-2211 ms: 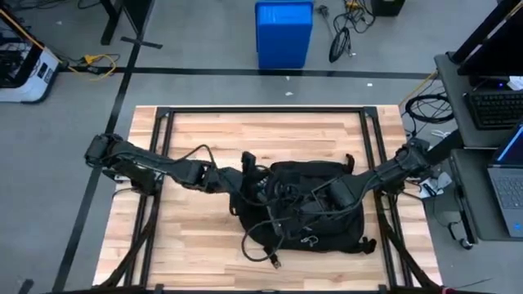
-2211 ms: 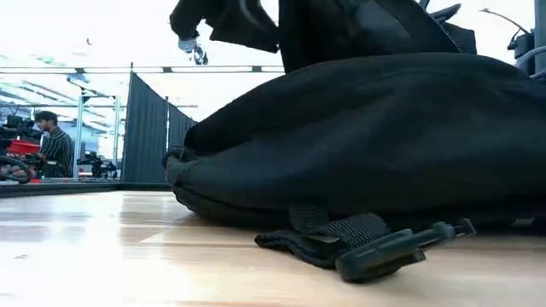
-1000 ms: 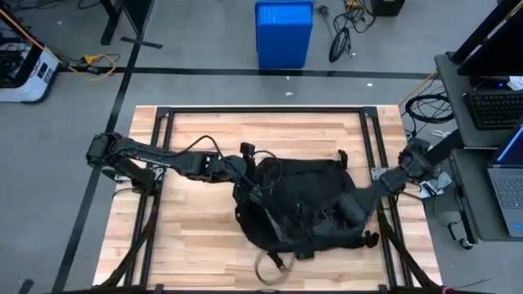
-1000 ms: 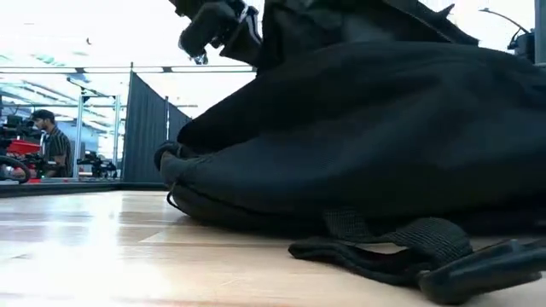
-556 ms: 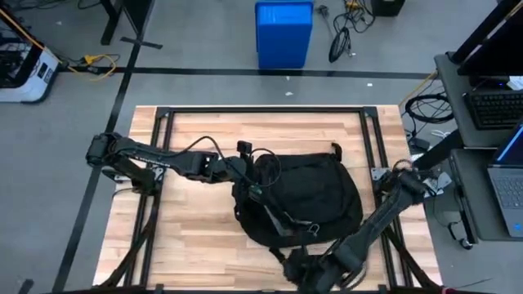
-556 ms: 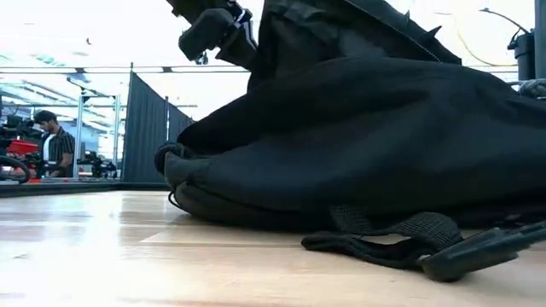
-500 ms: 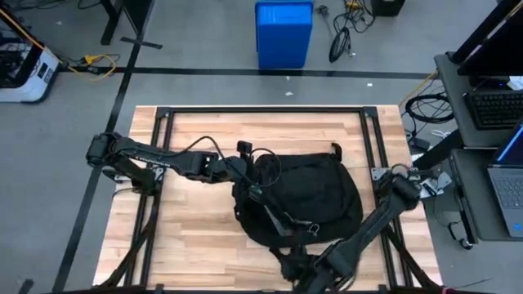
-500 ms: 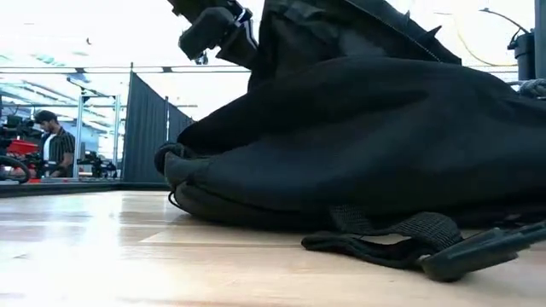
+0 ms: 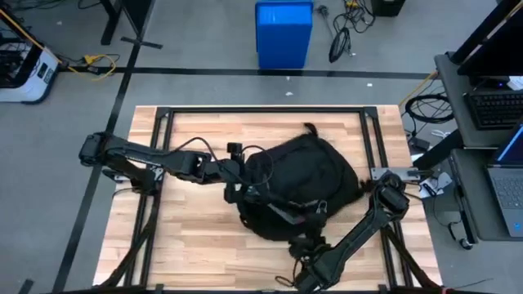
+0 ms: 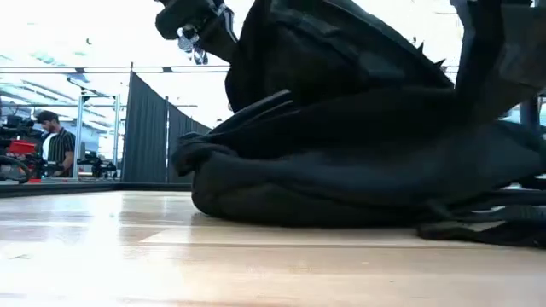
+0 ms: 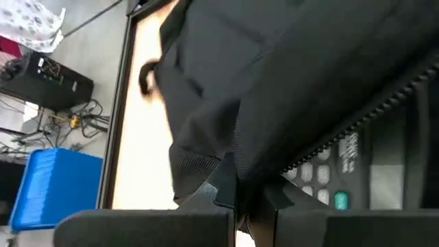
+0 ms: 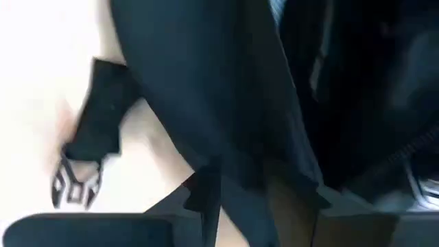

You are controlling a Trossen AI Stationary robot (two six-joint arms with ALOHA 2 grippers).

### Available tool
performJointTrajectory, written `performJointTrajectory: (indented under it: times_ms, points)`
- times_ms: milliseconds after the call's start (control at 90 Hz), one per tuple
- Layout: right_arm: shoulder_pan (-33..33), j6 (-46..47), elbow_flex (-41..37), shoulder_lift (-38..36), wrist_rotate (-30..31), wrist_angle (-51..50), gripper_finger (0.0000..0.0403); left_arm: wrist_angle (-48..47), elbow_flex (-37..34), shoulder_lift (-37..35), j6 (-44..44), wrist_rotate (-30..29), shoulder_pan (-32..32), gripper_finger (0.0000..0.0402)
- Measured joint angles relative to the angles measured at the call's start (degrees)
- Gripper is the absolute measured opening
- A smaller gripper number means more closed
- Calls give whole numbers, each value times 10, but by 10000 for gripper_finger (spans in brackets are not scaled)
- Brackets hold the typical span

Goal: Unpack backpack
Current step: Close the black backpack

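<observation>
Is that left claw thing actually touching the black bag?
Touching. In the left wrist view the left end effector pinches a fold of the backpack fabric between its fingers.

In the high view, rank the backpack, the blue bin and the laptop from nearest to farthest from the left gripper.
1. The backpack: the left gripper is at its left edge, on the table's middle.
2. The blue bin: on the floor beyond the table's far edge.
3. The laptop: on the side desk, past the table's right edge.

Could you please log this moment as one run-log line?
task: unpack backpack | left hand: shut on backpack flap, lifting | right hand: shut on backpack fabric, near table edge | calculator: visible inside
</observation>
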Motion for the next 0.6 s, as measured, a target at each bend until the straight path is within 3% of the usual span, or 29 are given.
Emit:
performJointTrajectory:
  times_ms: [144, 333, 500, 600]
  points:
    - [-6, -4, 0, -1, 6, -24, 93, -2, 0, -26, -53, 27, -28, 0]
    - [-13, 27, 0, -7, 83, -23, 93, 0, 0, -36, -127, 90, -73, 0]
    - [-9, 82, 2, -7, 98, -19, 93, -24, 0, -30, -217, 89, -107, 0]
    - [11, 109, 19, -8, 106, -10, 93, -36, -2, -28, -259, 57, -129, 0]
